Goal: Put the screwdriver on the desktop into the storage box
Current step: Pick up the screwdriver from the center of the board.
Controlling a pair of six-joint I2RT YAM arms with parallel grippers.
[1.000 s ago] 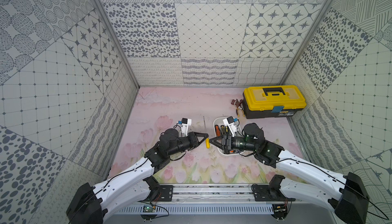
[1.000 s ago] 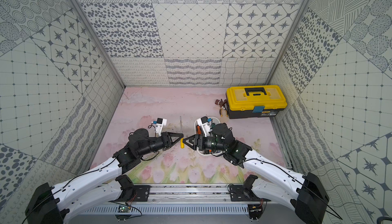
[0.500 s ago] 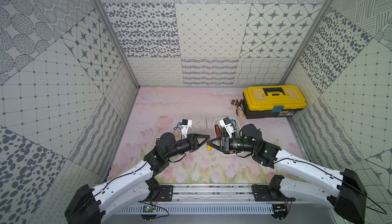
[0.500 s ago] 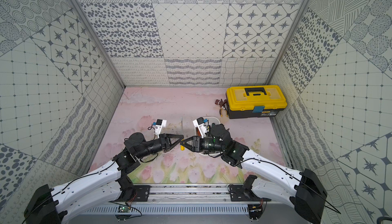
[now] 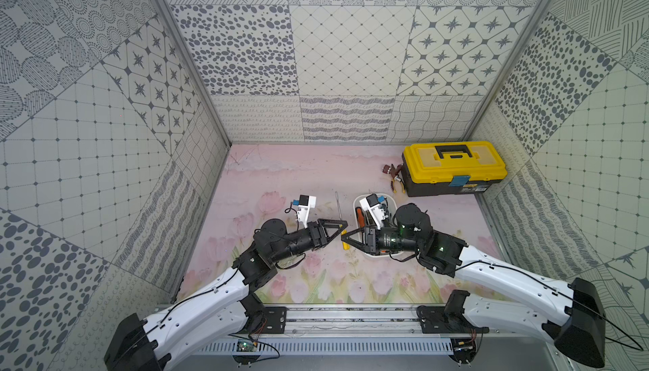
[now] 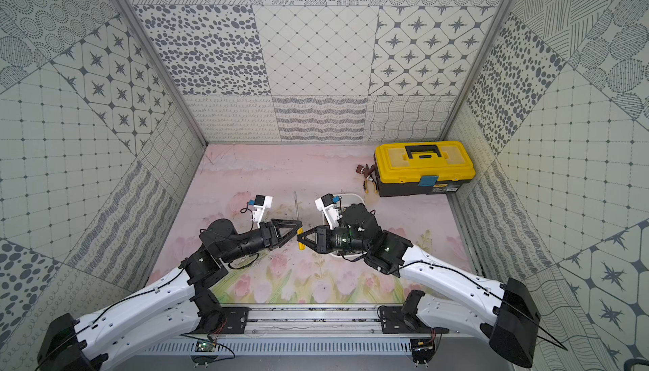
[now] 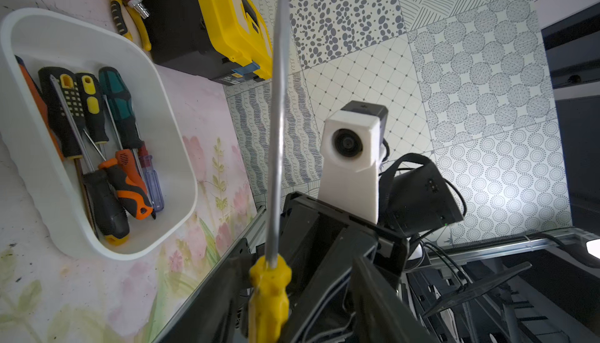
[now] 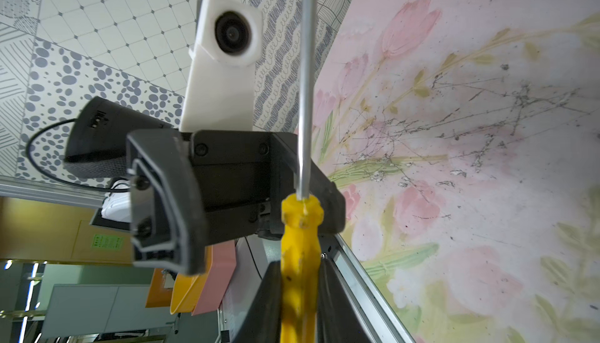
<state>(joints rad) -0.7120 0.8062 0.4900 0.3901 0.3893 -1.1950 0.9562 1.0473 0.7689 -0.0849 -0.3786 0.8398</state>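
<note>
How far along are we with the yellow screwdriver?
Done: several screwdrivers lie in the white box. In hand: the right hand grips the yellow screwdriver by its handle; the left hand is open. Left: carry it into the box and release.

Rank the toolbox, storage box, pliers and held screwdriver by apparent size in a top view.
1. toolbox
2. storage box, though the right arm hides most of it
3. screwdriver and pliers: unsure; the screwdriver is longer but thin, and raised nearer the camera.
</note>
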